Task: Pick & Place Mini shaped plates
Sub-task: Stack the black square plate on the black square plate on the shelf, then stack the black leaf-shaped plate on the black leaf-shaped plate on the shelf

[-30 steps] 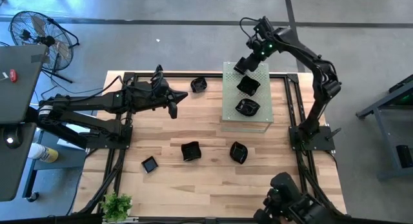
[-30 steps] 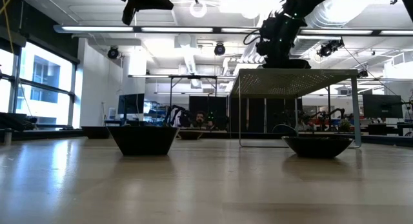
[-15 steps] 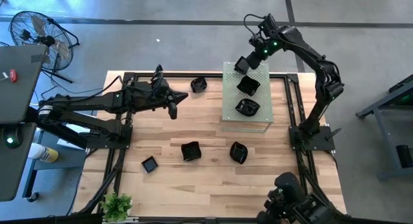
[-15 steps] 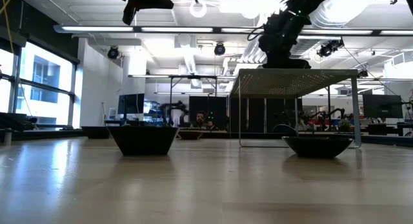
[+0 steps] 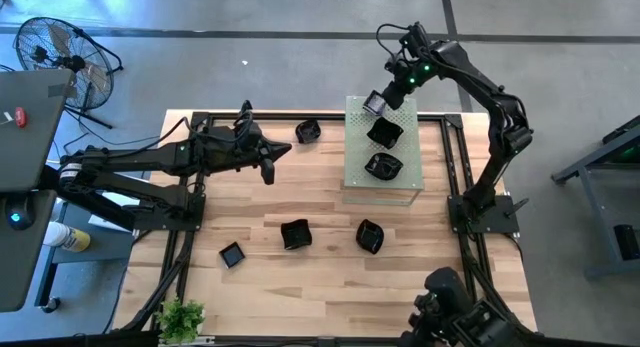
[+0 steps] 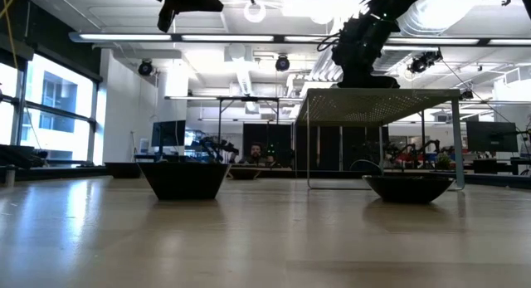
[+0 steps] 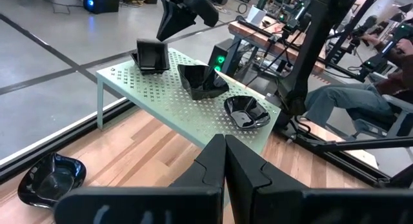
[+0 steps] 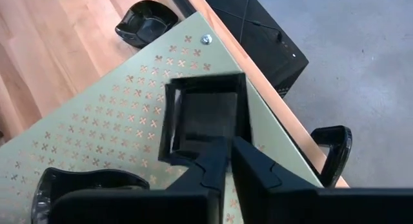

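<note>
My right gripper (image 5: 381,96) is over the far end of the pale green perforated board (image 5: 400,182), shut on a square black mini plate (image 8: 206,117), also seen in the left wrist view (image 7: 151,55). Two more mini plates, a wavy one (image 5: 385,132) and a round one (image 5: 383,167), rest on the board. Others lie on the wooden table (image 5: 308,131) (image 5: 296,233) (image 5: 370,236) (image 5: 232,254). My left gripper (image 5: 270,172) hovers shut above the table's far left, holding nothing. My right gripper pinches the square plate's upper rim (image 8: 193,154) between its two fingers, which stand almost together. The fingers slant down from the table's far right side. The plate is tilted, its inside facing the left arm, and its lower edge (image 7: 146,68) rests on the board.
The board stands on thin legs (image 6: 309,147) above the table's far right part. A black frame (image 5: 455,157) runs round the table. A small plant (image 5: 181,317) sits at the near left corner. The board's near end (image 5: 380,192) holds the round plate.
My right gripper has tipped a little at the board's far end, and the square plate has tilted with it, so that its face catches more light from above. My left arm has kept still.
</note>
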